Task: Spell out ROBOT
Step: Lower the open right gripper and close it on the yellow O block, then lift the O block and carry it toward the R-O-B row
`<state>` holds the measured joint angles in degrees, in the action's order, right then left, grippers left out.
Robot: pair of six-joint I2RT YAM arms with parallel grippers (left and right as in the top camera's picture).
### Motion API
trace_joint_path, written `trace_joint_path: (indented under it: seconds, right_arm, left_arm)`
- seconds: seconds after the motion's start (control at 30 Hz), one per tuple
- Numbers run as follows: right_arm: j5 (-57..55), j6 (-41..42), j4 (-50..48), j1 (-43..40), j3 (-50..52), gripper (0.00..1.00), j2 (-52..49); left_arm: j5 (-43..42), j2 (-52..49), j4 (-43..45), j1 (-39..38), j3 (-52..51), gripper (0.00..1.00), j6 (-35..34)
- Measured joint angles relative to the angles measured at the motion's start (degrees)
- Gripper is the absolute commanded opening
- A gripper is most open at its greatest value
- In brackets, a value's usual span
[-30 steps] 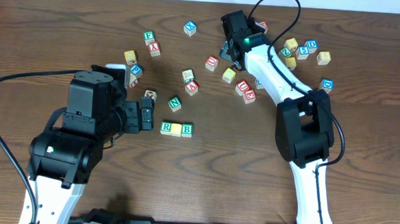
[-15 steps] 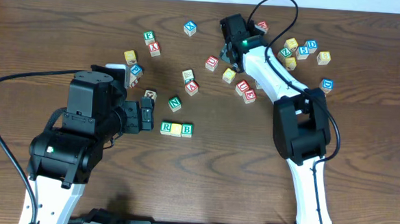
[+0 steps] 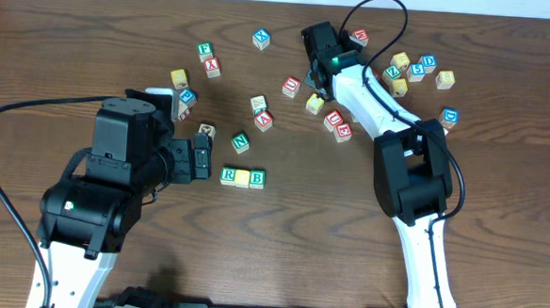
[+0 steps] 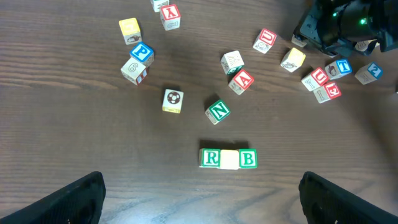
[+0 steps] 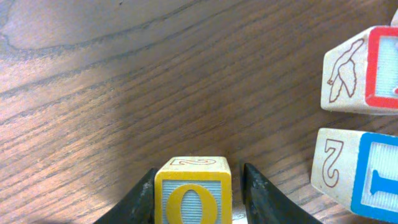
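Observation:
A row of a green R block (image 3: 229, 176), a yellow block (image 3: 243, 178) and a green B block (image 3: 257, 179) lies mid-table; it also shows in the left wrist view (image 4: 229, 159). My right gripper (image 3: 313, 81) is at the far side of the table. In the right wrist view its fingers (image 5: 198, 202) straddle a yellow O block (image 5: 193, 193) that rests on the wood. The left finger touches the block and a narrow gap shows at the right finger. My left gripper (image 3: 202, 158) is open and empty, left of the row. A blue T block (image 4: 342, 67) lies among the far blocks.
Loose letter blocks are scattered across the far half: a green N (image 3: 241, 143), a red A (image 3: 264, 121), a red U (image 3: 291, 85), a yellow block (image 3: 315, 103) and a cluster at the far right (image 3: 416, 69). A red-edged block (image 5: 364, 68) and a blue-edged block (image 5: 357, 177) lie right of the O.
My right gripper and forearm have moved slightly down at the far side of the table. The left arm and the row of blocks have not moved.

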<state>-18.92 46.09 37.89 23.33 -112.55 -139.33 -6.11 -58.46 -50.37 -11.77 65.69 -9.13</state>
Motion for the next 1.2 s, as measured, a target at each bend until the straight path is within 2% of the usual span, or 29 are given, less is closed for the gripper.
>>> trace_joint_path:
  seconds: [0.17, 0.73, 0.97, 1.07, 1.2]
  right_arm:
    - [0.0, 0.0, 0.0, 0.0, 0.0, 0.25, 0.0]
    - [-0.7, -5.0, 2.3, 0.0, 0.0, 0.19, 1.8]
    - [-1.1, -6.9, 7.5, 0.0, 0.0, 0.11, 11.5]
    - [-1.2, -7.3, 12.3, 0.1, -0.1, 0.01, 17.2]
    - [0.2, -8.7, 19.4, 0.4, -0.4, 0.01, 22.9]
  left_arm:
    - [0.0, 0.0, 0.0, 0.0, 0.0, 0.98, 0.0]
    - [0.0, 0.0, 0.0, 0.0, 0.0, 0.98, 0.0]
    - [0.0, 0.0, 0.0, 0.0, 0.0, 0.98, 0.0]
    - [0.0, 0.0, 0.0, 0.0, 0.0, 0.98, 0.0]
    - [0.0, 0.0, 0.0, 0.0, 0.0, 0.98, 0.0]
